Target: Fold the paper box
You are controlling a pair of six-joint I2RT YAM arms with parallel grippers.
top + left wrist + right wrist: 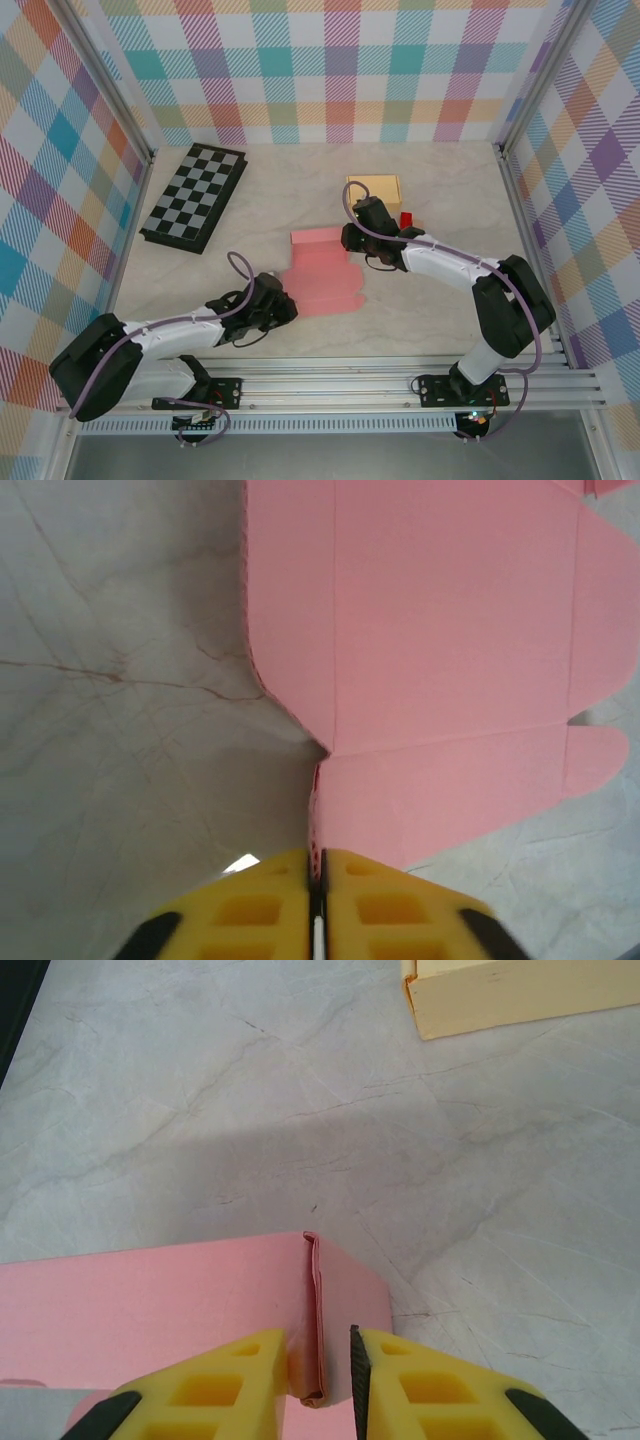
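Left gripper (318, 858): we see the yellow fingers (255, 905) squeezed together on the thin near edge of the pink box (440, 630), with no gap left between them. In the left wrist view the box spreads away from the fingers as a flat sheet with creases and rounded tabs on its right side, lying on the table (120, 680).

Right gripper (320, 1345): the fingers (225, 1385) are narrow and straddle a folded vertical corner of the box (150, 1300). The left finger touches the fold. We can't tell if the right one presses it, so a firm clamp is unclear. A box wall stands upright here.

From the top view, the left gripper (285, 312) is at the box's (325, 285) near-left edge and the right gripper (350, 238) is at its far-right, where a panel is raised. The box sits mid-table (250, 250), between the two arms.

A tan carton (375, 188) lies just beyond the right gripper, also seen in the right wrist view (520, 995). A small red item (407, 219) is beside it. A checkered board (193, 196) is far left, well apart from the box.
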